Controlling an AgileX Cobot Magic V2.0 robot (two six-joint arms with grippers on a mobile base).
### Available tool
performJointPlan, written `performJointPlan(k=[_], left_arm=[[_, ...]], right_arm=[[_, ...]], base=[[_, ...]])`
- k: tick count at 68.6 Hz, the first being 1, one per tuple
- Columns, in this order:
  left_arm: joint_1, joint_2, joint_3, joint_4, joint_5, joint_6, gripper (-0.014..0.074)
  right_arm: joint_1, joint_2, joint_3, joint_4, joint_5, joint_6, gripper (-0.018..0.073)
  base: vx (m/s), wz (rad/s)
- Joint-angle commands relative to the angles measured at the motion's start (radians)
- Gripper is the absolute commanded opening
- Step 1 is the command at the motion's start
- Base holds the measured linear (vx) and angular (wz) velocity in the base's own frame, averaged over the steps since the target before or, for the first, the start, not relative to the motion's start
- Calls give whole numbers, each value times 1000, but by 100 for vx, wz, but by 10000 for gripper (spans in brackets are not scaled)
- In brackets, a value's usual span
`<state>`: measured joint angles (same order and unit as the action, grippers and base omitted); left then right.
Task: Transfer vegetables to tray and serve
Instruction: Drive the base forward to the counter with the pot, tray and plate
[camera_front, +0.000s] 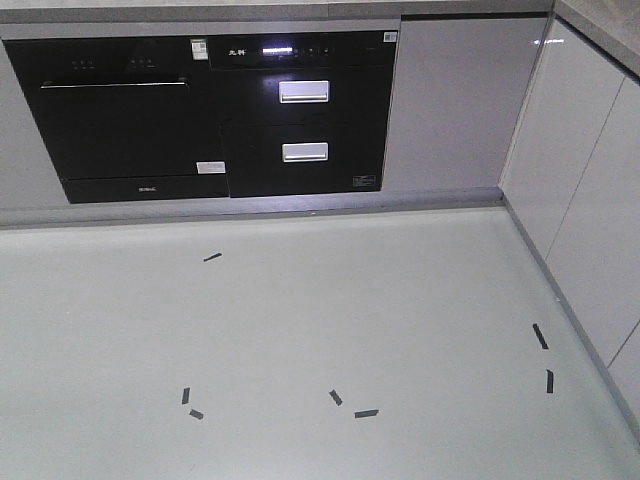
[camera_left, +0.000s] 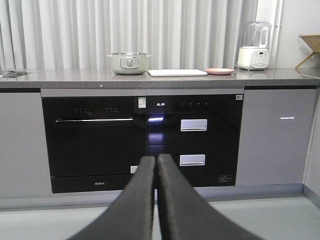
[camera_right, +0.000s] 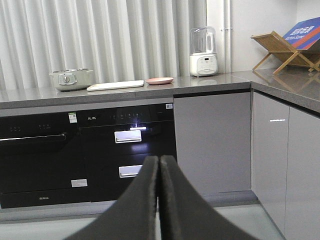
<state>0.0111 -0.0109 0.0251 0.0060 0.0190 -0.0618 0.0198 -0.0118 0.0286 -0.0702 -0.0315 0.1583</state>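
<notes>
1. Nearest the lens: the left gripper (camera_left: 155, 159) and the right gripper (camera_right: 160, 159) each point level at the kitchen counter (camera_left: 75, 78), fingers pressed together with no gap and nothing between them.

2. Below and ahead of the arms, pale floor (camera_front: 300, 330) dotted with short black tape marks (camera_front: 366, 412) runs to the foot of the cabinets. The robot stands well back from the tray.

3. Under the tray, two black built-in appliances (camera_left: 142, 140) fill the cabinet front, all doors and drawers closed.

4. On the counter lies the cream tray (camera_left: 177, 72), flat, its long side running along the counter edge. From the left arm it sits slightly right of the finger line; from the right arm it sits left of it. It therefore lies between the two arms, neither clearly nearer.

5. Just right of the tray is the pink plate (camera_right: 160, 80), dead ahead of the right gripper, which looks better lined up for a pick there.

6. The vegetables cannot be made out: plate and tray are seen edge-on, no green shows, and whether either holds anything cannot be told.

7. Left of the tray stands a lidded pale-green pot (camera_left: 129, 63), contents hidden.

8. Farther right of the tray, past the plate, stands a white blender (camera_right: 203, 51), and beyond it a wooden rack (camera_right: 280, 50) on the side counter.

9. Judged from this, the base must close on the counter before either arm can reach.
</notes>
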Motion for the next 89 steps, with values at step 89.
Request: performJointPlan(k=[89], left_arm=[[0,-16,10,-6,-74,-5,-6]], right_arm=[[-7,-3,7,-4,-80,1,-8]], base=[[0,0]])
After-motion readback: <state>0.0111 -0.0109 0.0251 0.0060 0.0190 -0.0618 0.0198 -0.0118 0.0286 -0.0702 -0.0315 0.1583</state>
